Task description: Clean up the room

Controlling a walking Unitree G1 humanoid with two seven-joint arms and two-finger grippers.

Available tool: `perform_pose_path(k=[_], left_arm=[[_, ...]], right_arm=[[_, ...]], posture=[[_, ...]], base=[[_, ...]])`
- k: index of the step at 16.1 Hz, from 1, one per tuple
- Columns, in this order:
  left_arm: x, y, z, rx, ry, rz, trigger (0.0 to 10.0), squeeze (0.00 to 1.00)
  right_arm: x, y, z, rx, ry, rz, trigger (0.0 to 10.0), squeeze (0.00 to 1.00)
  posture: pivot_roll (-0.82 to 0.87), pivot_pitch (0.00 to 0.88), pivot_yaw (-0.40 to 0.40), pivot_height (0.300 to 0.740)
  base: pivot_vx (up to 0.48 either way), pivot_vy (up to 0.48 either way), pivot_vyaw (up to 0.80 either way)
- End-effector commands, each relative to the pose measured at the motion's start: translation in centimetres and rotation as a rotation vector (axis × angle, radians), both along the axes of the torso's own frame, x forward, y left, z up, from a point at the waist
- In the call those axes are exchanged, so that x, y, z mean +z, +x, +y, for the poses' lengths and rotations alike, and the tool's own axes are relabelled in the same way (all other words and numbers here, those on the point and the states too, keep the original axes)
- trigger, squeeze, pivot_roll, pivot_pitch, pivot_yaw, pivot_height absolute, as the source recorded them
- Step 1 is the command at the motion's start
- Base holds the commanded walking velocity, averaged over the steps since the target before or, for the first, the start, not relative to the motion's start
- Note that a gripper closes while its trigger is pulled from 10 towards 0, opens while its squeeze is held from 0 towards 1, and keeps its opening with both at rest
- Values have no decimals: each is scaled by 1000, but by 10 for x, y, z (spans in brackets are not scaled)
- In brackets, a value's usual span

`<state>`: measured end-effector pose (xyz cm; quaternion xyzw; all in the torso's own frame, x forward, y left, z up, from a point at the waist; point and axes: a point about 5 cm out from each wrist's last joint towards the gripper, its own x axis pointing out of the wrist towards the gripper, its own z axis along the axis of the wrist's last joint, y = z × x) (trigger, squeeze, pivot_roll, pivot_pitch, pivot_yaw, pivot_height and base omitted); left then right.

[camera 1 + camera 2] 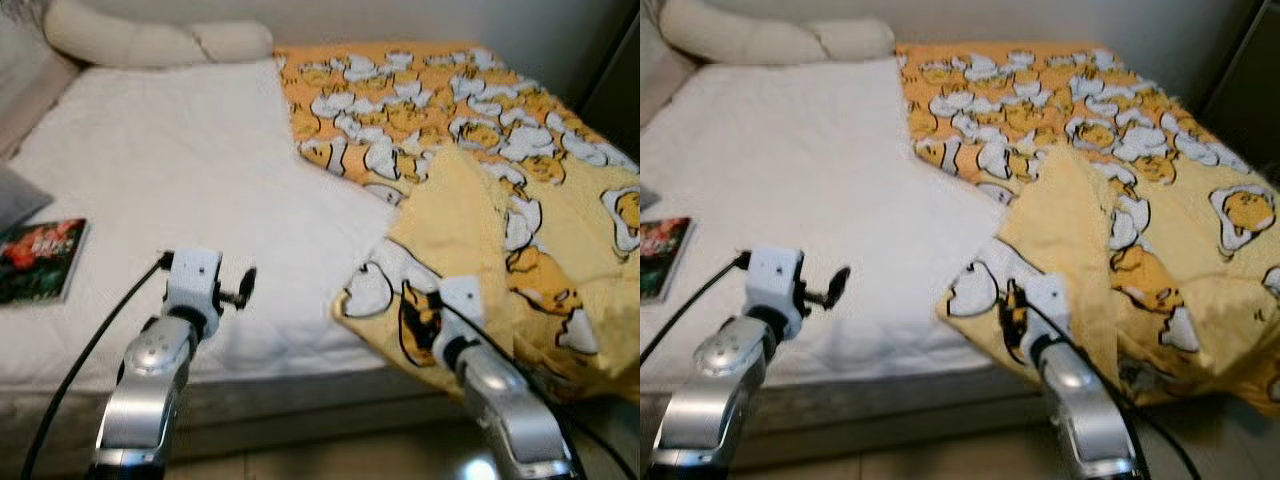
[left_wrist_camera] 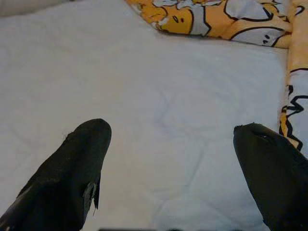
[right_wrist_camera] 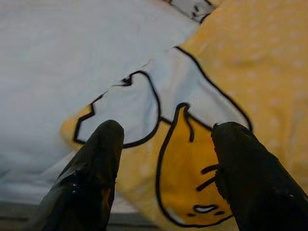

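Yellow blanket (image 1: 480,200) with a cartoon egg print covers the right half of the bed, one corner folded back to show its pale dotted underside, the near edge hanging over the mattress (image 1: 170,180) front. Right gripper (image 3: 166,139) hovers over that near corner, fingers spread, nothing between them. Left gripper (image 2: 173,139) is above bare white sheet, fingers (image 2: 77,163) spread wide; a book (image 1: 38,260) lies at the left edge, pillows (image 1: 150,40) at the head.
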<state>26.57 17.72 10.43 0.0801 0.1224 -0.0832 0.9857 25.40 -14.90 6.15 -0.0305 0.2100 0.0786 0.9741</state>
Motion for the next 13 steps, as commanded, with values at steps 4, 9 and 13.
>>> perform_pose_path(k=[4,9,13], left_arm=[[3,1,3,9,-12,-27,10000,0],[5,3,9,24,0,-47,10000,0],[6,4,10,3,45,-51,10000,0]], right_arm=[[8,4,0,-21,46,-17,10000,0],[10,5,3,-15,68,-17,10000,0],[7,2,3,-23,81,-7,10000,0]], posture=[[-54,0,2,740],[-43,0,-15,740],[-36,0,-14,740]], base=[[0,407,-347],[0,397,-788],[0,192,-788]])
